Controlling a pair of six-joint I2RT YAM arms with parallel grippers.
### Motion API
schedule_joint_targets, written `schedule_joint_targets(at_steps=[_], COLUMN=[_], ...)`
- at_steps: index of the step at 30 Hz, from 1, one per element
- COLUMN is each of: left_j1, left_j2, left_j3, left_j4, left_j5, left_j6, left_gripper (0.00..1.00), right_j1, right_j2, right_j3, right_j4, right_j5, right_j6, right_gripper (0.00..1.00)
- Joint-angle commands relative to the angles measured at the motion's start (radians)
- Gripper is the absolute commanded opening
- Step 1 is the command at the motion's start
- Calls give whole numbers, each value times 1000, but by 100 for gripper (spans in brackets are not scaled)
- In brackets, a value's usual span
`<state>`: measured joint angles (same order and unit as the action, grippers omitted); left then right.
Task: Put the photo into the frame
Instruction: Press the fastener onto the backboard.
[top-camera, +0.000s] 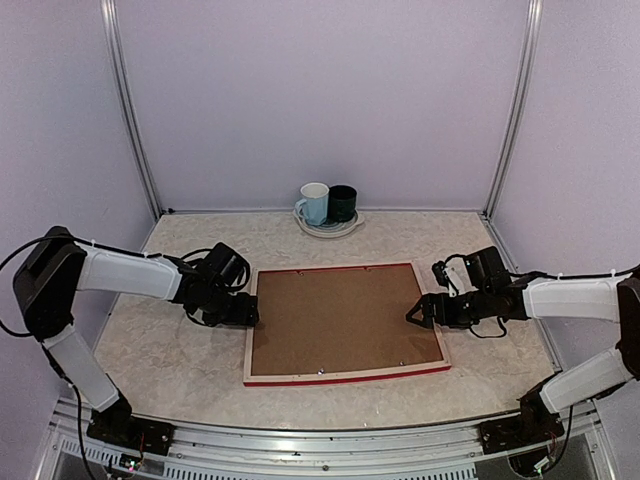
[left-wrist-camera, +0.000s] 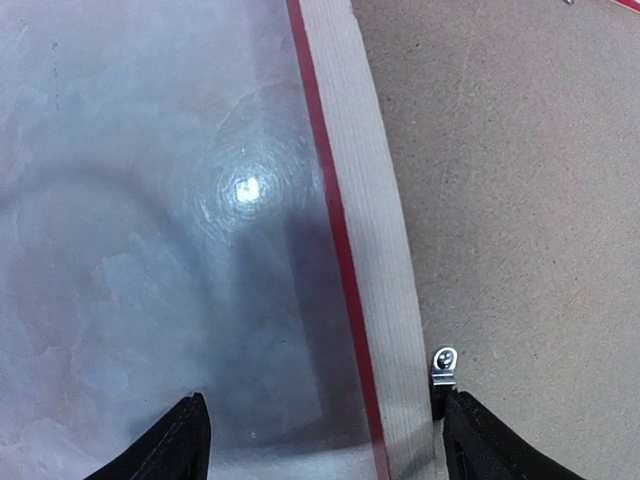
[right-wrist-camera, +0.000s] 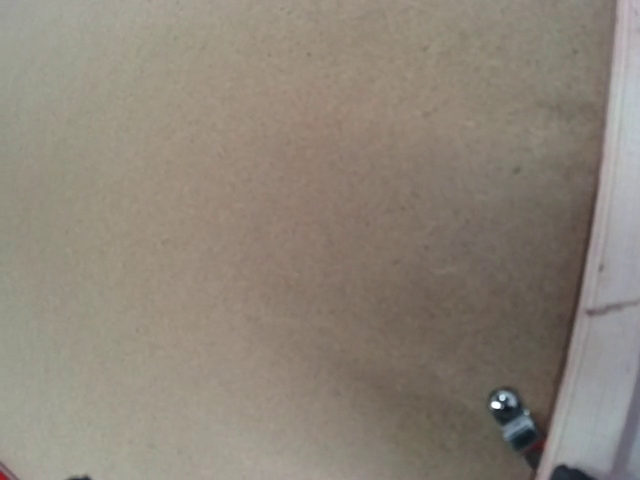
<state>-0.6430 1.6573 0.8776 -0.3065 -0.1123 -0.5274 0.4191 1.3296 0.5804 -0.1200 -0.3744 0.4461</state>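
So the frame (top-camera: 340, 377) is lying face down in the middle of the marble-look table (top-camera: 170, 350), long sides running left to right. From above you mostly see the brown backing board (top-camera: 340, 320) filling the opening. There's pale wood rail around it and a strip of red along the near and far edges. Can't tell whether the photo is under that board, since the board covers the whole opening.

The left gripper (top-camera: 238, 312) is down at the frame's left rail, roughly halfway along it. In its wrist camera the two black fingers (left-wrist-camera: 185, 445) sit wide apart and straddle the rail. One is over bare table, the other over the board, just beside a little metal tab (left-wrist-camera: 443, 366). Nothing is pinched between them — jaws open, rail running through the gap.

The right gripper (top-camera: 418, 316) is on the opposite side, low over the board just inside the right rail. Its wrist view is nearly all board and a bit blurry, with another metal tab (right-wrist-camera: 510, 412) close to the pale rail on the right. Only a sliver of fingertip shows at the bottom edge. Jaws are spread as wide as they go and have hold of nothing.

At the back of the table, well apart from the frame, a pale blue mug (top-camera: 314, 203) and a dark green cup (top-camera: 343, 202) stand side by side on a small plate (top-camera: 330, 229).
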Motion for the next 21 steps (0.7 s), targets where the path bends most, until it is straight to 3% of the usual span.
schedule_joint_targets(at_steps=[1, 21], left_j1=[-6, -16], left_j2=[31, 44], left_j3=[8, 21], left_j4=[11, 35], left_j5=[-7, -40], left_j6=[23, 52], left_gripper=[79, 72], right_j1=[11, 11], right_j2=[1, 9], right_j3=[-5, -25], right_j4=[10, 34], right_j5=[-7, -16], right_j6=[-7, 2], right_gripper=[99, 99])
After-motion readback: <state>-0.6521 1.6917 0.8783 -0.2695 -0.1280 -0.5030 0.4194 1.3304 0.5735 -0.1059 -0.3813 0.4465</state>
